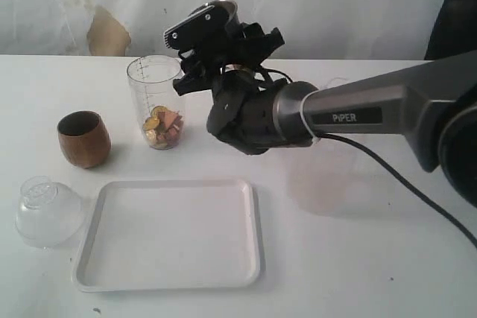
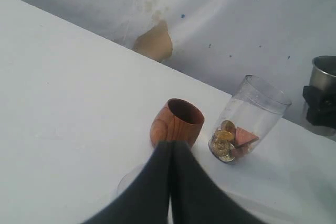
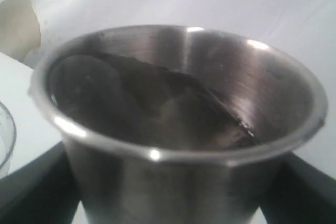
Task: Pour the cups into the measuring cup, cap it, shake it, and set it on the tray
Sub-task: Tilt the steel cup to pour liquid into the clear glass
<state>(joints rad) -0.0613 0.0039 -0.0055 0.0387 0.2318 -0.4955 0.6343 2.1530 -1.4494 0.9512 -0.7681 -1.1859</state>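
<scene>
Right gripper [image 1: 223, 53]: jaws stand wide, clamped on the steel tumbler [image 3: 210, 66]. In the right wrist view I see a black finger [image 3: 31, 187] on either side of its wall. The tumbler is off the table, up beside the rim of the measuring cup [image 1: 154, 102], on the side away from the wooden cup [image 1: 83, 138]. Inside the tumbler there are dark shapes; I cannot tell what they are.

Measuring cup: upright on the table, uncapped, with gold coins and pinkish pieces [image 1: 162, 128] lying in the bottom.

Wooden cup: upright, near the measuring cup, apart from it.

Cap [image 1: 46, 210]: on the table, neck up, just beside one short end of the tray [image 1: 170, 232], on the wooden cup's side.

Tray: flat on the table, in front of both cups in the exterior view.

Left gripper [image 2: 170, 148]: fingers pressed together, holding nothing, raised above the table and pointing toward the wooden cup.
</scene>
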